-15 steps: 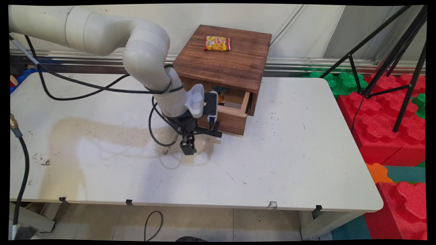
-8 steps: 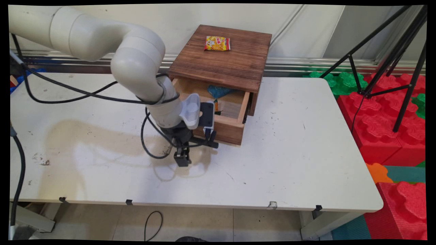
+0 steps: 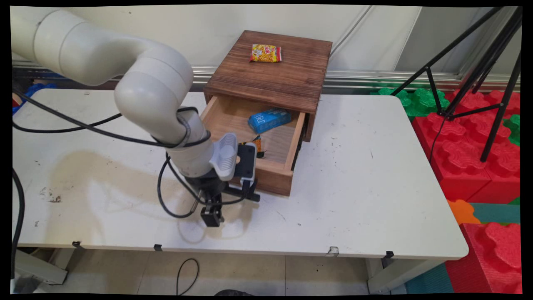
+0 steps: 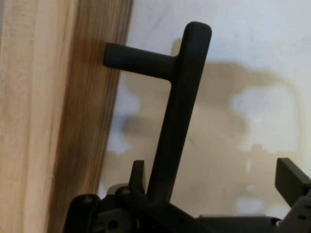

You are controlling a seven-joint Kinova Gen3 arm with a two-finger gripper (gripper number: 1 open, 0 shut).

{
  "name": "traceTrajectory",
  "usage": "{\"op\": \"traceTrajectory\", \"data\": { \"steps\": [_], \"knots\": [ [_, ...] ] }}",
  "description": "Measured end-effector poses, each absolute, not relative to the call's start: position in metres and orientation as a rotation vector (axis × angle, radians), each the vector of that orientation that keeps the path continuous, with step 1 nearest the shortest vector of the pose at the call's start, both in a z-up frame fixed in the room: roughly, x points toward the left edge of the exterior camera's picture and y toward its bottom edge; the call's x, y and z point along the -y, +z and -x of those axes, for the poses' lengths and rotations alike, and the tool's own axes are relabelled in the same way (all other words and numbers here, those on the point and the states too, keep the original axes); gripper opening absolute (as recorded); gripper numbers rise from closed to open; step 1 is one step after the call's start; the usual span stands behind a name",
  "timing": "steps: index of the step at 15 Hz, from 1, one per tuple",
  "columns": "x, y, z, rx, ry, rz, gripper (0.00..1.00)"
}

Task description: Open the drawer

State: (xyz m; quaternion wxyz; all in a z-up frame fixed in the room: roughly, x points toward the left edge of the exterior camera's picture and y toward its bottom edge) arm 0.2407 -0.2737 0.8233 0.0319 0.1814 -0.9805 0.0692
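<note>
Drawer (image 3: pixel 266 156) stands well out of the brown wooden box (image 3: pixel 270 73) in the main view, its front nearest the camera, and the gripper (image 3: pixel 214 208) hangs low at the front's left end, just above the white table (image 3: pixel 354 187). Inside the drawer lies a blue packet (image 3: pixel 269 119) toward the back, and a small orange-and-black item (image 3: pixel 258 146) sits nearer the front, partly hidden behind the wrist. On top of the box rests a yellow snack packet (image 3: pixel 265 53). Black cables (image 3: pixel 175 200) loop down from the arm beside the gripper. Off the table's right side sit red foam blocks (image 3: pixel 466 158) and black tripod legs (image 3: pixel 491 83). Over to the hand view: the black drawer handle (image 4: pixel 177 116) runs up the middle, its post joined to the wooden drawer front (image 4: pixel 63 116) at the left. One finger (image 4: pixel 137 175) sits close against the handle's left side, while the other finger (image 4: pixel 291 180) stands far off at the right edge, so the gripper (image 4: pixel 214 179) is spread wide around the bar, with clear space on the right side. Pale table shows behind it.
</note>
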Motion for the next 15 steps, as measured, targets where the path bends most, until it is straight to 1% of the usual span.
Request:
{"op": "traceTrajectory", "data": {
  "steps": [15],
  "knots": [
    [0.210,0.830,-0.229,3.059,0.099,-0.540,1.00]
  ]
}}
